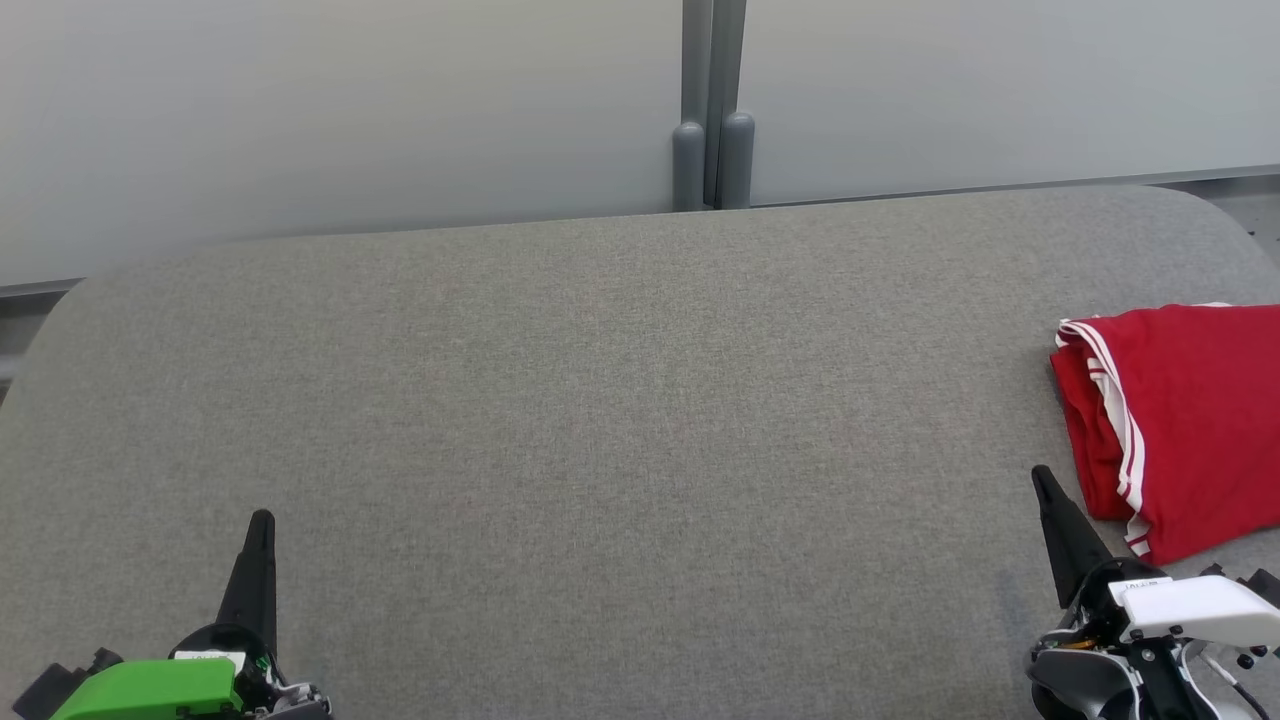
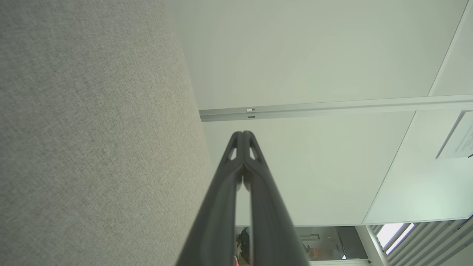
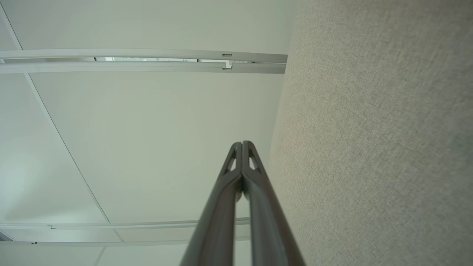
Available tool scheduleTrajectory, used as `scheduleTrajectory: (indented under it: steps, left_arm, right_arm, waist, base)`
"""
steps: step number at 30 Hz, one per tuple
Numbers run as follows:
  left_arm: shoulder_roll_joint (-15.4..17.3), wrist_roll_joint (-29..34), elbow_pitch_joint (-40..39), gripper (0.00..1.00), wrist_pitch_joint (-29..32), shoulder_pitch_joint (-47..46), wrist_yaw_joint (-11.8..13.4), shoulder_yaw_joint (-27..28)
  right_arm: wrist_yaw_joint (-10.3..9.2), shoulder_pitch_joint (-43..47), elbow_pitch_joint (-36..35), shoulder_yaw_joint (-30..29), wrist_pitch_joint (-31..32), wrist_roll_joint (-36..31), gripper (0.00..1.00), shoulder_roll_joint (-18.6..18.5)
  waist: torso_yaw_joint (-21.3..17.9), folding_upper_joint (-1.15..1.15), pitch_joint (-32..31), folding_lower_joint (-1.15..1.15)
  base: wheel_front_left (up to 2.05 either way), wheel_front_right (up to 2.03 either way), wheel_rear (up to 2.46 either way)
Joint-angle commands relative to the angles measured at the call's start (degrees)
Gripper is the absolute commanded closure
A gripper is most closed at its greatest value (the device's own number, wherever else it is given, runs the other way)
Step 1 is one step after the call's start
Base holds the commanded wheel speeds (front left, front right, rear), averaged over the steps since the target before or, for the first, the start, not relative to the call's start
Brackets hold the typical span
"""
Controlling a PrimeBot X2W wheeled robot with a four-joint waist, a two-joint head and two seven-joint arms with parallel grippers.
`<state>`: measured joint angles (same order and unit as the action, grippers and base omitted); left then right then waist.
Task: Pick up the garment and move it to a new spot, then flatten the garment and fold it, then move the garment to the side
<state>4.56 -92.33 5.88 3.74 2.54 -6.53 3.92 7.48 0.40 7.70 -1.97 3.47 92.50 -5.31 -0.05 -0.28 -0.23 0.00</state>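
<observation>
Folded garment [image 1: 1190,420] lay at the right side of the counter [image 1: 600,400], both claws shut and empty.
The red, white-striped garment rested in a neat fold near the right claw [image 1: 1040,475] but not touching it, and the left claw [image 1: 262,520] sat well apart. The last step looked done. Any further move would have called for opening a claw first. The counter was covered in grey fabric, with pale wall panels [image 1: 300,100] and a grey post [image 1: 712,100] behind.

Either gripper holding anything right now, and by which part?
Nothing held. Left gripper and right gripper are shut, empty; the red garment lies free of both.
</observation>
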Motion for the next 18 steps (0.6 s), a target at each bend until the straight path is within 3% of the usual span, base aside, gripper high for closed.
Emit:
scheduleTrajectory:
  steps: [1, 18]
  left_arm:
    - [-0.2, -0.6, -0.2, 1.00, 0.4, -1.1, -0.4, 0.6]
    - [-0.7, -2.4, -0.3, 1.00, 1.1, -1.0, -1.0, 1.4]
  right_arm:
    - [0.02, -0.7, 0.1, -0.2, 0.4, 1.2, 1.00, -0.3]
    - [0.02, -0.7, 0.2, -0.5, 0.9, 3.2, 1.00, -0.2]
  waist:
    - [0.0, 0.26, 0.0, 0.00]
    - [0.0, 0.28, 0.2, 0.00]
  base:
    - [0.00, 0.00, 0.00]
    - [0.00, 0.00, 0.00]
